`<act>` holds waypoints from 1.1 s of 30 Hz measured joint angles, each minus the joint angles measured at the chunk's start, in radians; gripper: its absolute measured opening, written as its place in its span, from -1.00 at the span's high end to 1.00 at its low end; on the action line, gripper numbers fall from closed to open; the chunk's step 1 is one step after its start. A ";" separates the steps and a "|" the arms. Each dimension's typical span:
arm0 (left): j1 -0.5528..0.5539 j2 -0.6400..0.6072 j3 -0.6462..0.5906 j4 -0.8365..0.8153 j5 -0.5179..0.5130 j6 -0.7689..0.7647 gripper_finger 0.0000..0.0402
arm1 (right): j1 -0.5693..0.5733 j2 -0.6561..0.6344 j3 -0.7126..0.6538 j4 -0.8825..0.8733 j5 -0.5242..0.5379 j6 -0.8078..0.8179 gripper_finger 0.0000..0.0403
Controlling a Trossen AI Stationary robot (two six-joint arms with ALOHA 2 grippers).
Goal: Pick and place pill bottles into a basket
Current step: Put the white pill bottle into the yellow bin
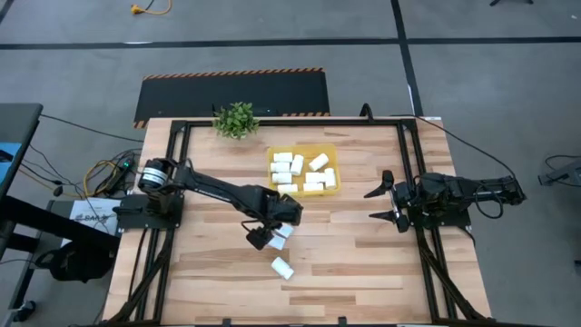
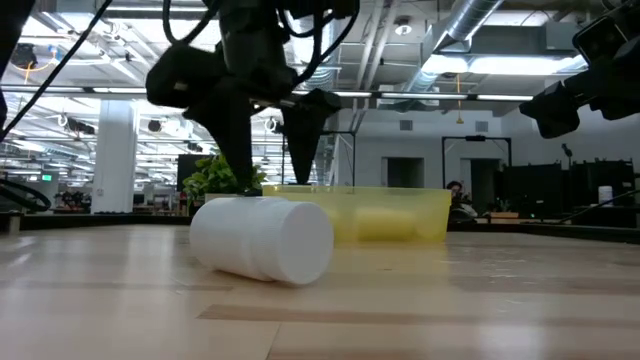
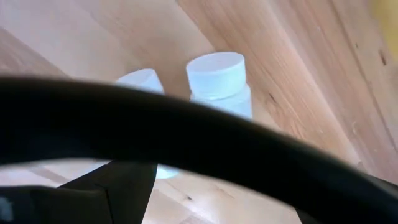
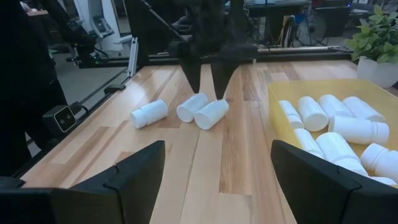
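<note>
Pale wooden table (image 1: 363,254) — open industrial hall

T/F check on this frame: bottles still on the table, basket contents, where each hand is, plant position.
1. Three pill bottles lie outside the basket. True.
2. The basket is empty. False: it holds a batch of bottles.
3. The left hand hangs over two loose bottles. True.
4. The right hand grips a bottle. False: it is open and holds nothing.
5. The potted plant stands inside the basket. False: it stands on the table beside it.
</note>
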 joint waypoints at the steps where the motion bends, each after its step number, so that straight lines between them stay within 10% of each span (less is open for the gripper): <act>1: 0.000 0.004 0.000 0.002 -0.001 0.000 -0.53 | 0.000 0.000 0.000 0.000 0.000 0.000 -0.42; 24: 0.015 0.136 0.000 0.126 -0.024 0.018 -0.51 | 0.000 0.014 0.000 0.002 0.000 0.000 -0.42; 33: 0.023 0.135 0.000 0.129 -0.039 0.036 -0.05 | 0.000 0.013 0.000 0.001 0.000 0.000 -0.42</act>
